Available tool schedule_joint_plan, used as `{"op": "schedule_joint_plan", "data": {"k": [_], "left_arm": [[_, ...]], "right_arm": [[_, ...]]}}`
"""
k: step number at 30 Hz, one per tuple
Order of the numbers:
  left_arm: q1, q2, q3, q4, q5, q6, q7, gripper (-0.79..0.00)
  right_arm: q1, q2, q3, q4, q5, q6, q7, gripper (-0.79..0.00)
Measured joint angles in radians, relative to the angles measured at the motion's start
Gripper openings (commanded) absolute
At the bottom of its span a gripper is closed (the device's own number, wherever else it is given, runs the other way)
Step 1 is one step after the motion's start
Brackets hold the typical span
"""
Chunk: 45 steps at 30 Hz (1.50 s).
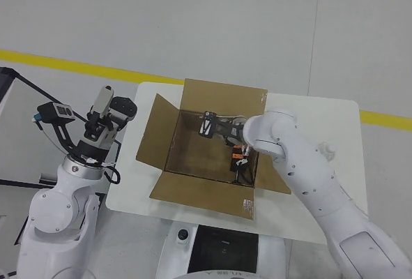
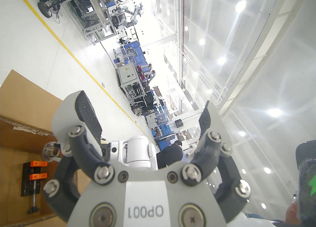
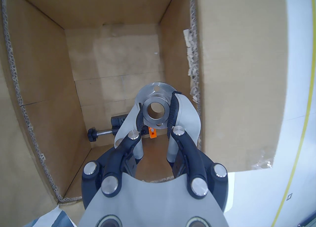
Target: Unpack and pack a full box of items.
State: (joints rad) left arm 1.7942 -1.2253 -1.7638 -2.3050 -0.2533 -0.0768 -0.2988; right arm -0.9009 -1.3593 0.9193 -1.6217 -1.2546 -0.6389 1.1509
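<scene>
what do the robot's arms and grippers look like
The left arm and right arm have smooth white rounded shells; a black cable loops at the left one. The left gripper and right gripper have dark linkages, silver bolts, pale fingers with black ribbed pads. The left's base bears a printed label.

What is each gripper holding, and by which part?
Right gripper clamps the metal flange by its hub. Left gripper is open, empty.

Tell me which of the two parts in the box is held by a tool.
The silver flange: the right tool is shut on its hub. The black clamp with orange pieces lies free on the floor of the box.
</scene>
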Motion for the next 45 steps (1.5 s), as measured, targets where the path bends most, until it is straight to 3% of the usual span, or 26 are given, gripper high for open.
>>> {"op": "schedule_joint_plan", "data": {"k": [11, 25, 28, 40, 45], "left_arm": [[0.0, 0.0, 0.0, 0.0, 0.0, 0.0, 0.0, 0.0], [0.0, 0.0, 0.0, 0.0, 0.0, 0.0, 0.0, 0.0], [0.0, 0.0, 0.0, 0.0, 0.0, 0.0, 0.0, 0.0], [0.0, 0.0, 0.0, 0.0, 0.0, 0.0, 0.0, 0.0], [0.0, 0.0, 0.0, 0.0, 0.0, 0.0, 0.0, 0.0]], "right_arm": [[-0.133, 0.055, 0.154, -0.294, 0.05, 0.043, 0.073, -0.785], [-0.419, 0.135, 0.485, -0.675, 0.09, 0.113, 0.144, -0.785], [-0.46, 0.144, 0.501, -0.705, 0.096, 0.111, 0.141, -0.785], [-0.463, 0.145, 0.502, -0.701, 0.096, 0.112, 0.136, -0.785], [-0.536, 0.156, 0.546, -0.727, 0.103, 0.113, 0.123, -0.785]]}}
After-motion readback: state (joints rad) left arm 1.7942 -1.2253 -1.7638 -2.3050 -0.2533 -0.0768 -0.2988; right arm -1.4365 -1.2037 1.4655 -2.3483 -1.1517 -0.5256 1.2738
